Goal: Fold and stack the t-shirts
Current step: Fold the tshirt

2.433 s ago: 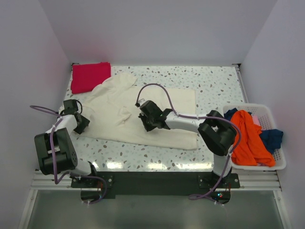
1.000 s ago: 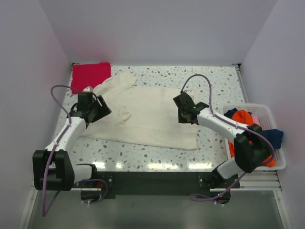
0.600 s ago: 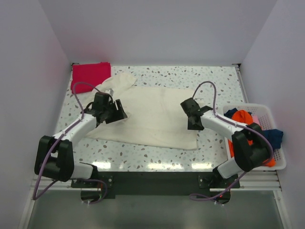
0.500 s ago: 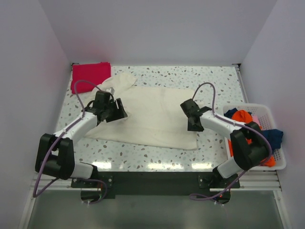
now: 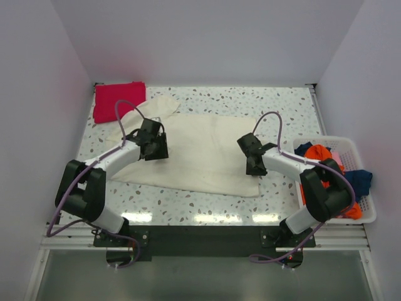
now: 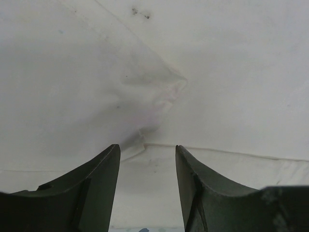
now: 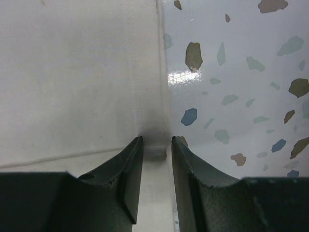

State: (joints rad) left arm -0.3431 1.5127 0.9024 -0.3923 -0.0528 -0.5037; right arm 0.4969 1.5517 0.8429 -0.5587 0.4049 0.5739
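Left gripper [image 6: 146, 149]: jaws partly apart, nothing between them. Low over the large cream cotton t-shirt [image 5: 207, 147], just short of a small pucker in the cloth near the left shoulder. Right gripper [image 7: 156, 141]: jaws narrow but not closed, astride the shirt's right-hand hem where cloth meets the speckled terrazzo table [image 5: 282, 106]. No cloth seen clamped (thin hem, so hard to be certain).

Cream t-shirt: spread flat across mid-table, collar end toward the far left, one sleeve reaching up beside the red one. Creased in places; no fold made in it yet.

Done, by the look of things: bright red t-shirt [image 5: 119, 100] folded into a neat rectangle in the far left corner, presumably the base of the stack.

Left to do: fold the cream one and set it on the red. Then the crumpled orange t-shirt [image 5: 326, 179], the dark blue one [image 5: 358, 180] and the pink one, all bundled in the white plastic basket [image 5: 371, 207] at the right edge.

Estimate: about a fifth through, with one of about five shirts finished.
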